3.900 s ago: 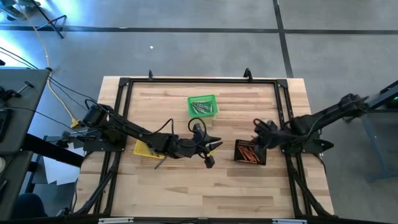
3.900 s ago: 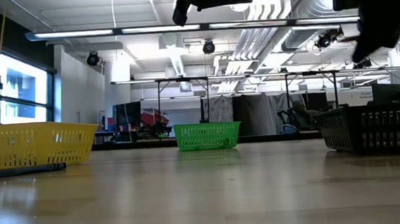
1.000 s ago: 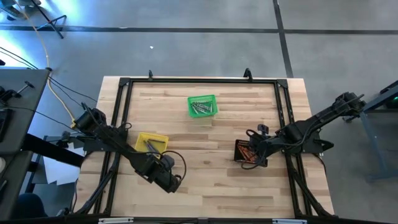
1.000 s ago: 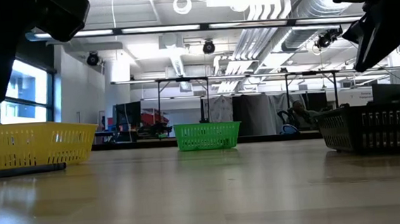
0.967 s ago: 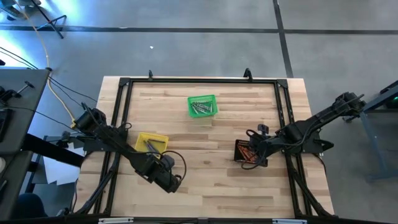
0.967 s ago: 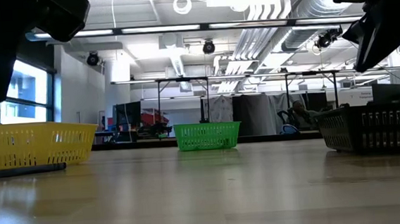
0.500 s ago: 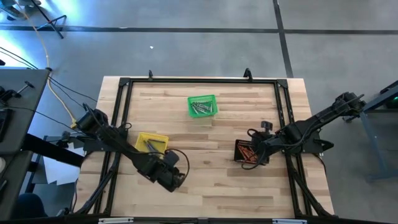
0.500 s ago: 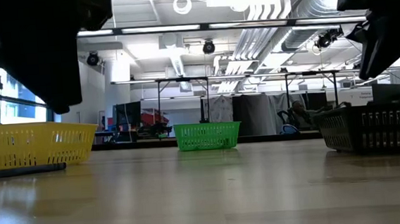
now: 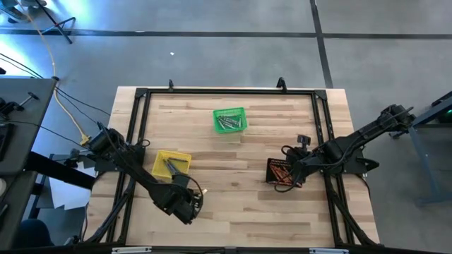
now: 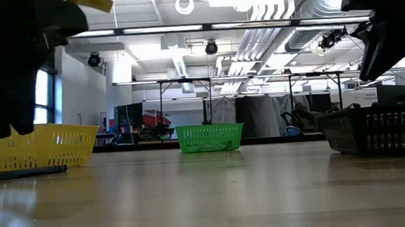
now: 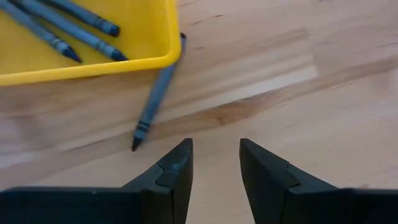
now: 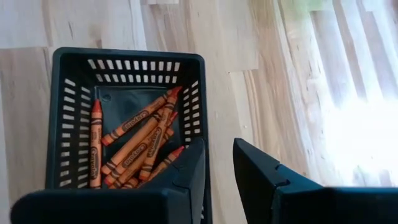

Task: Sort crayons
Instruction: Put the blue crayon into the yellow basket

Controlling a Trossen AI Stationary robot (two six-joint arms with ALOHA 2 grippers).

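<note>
Crayon (image 11: 155, 93), blue-grey, lies on the wood against the yellow basket (image 11: 149, 59), outside it. Left gripper (image 11: 214, 163), just beside that basket, has parted its fingers and holds nothing: a missed drop needing recovery. Right gripper (image 12: 217, 165), slightly open and empty, hovers over the black basket (image 12: 127, 56) well beyond.

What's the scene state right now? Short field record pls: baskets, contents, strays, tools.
yellow mesh basket: holds blue-grey crayons
stray crayon: one blue-grey crayon lies on the wooden table, its end against the yellow basket's rim
black mesh basket: holds orange-red crayons
green mesh basket: holds grey crayons
left tool: open, empty, above the table near the stray crayon
right tool: fingers slightly apart, empty, at the black basket's edge
</note>
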